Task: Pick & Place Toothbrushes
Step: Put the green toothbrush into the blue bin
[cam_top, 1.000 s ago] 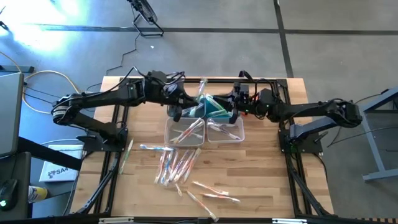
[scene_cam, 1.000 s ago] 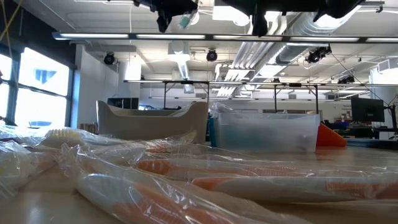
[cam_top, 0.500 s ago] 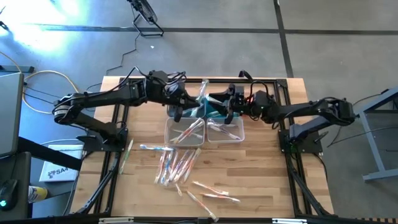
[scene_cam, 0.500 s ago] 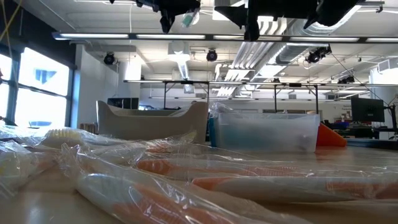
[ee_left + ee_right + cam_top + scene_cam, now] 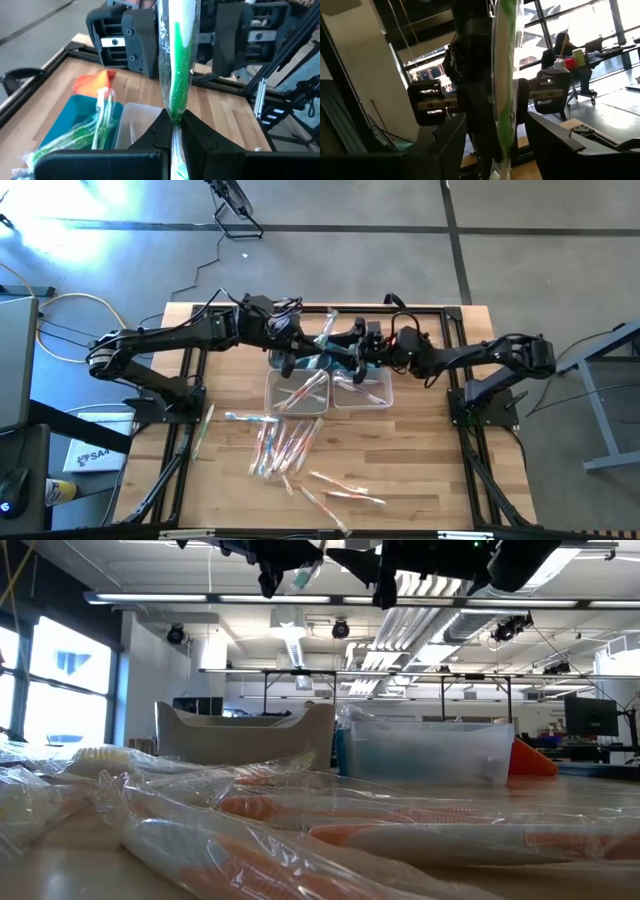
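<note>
A green toothbrush (image 5: 176,65) in a clear wrapper is held up above the bins, with my left gripper (image 5: 174,120) shut on it; the high view shows that gripper (image 5: 305,345) over the bins' far side. My right gripper (image 5: 497,132) is open and faces it from the table's right. Its two fingers stand on either side of the toothbrush's (image 5: 504,75) free part, with a gap showing on each side. Many more wrapped toothbrushes (image 5: 285,445) lie flat on the table toward its near edge. My left gripper pinches the wrapped green toothbrush near one end (image 5: 175,111) between its two fingers. The fingers come about level from the table's left. The toothbrush sticks out past the fingertips toward the far edge and upward, lifted clear of the bins.
A teal bin (image 5: 60,130) holding green toothbrushes sits under the grippers, with an orange cloth (image 5: 95,82) beside it. Two clear bins (image 5: 297,388) (image 5: 362,388) with a few toothbrushes stand just nearer. A person (image 5: 570,55) sits in the room beyond.
My right gripper has moved toward the table's left, up to the held toothbrush, sinking a little, and has opened so that its fingers now flank the toothbrush. My left gripper has kept the toothbrush in place.
</note>
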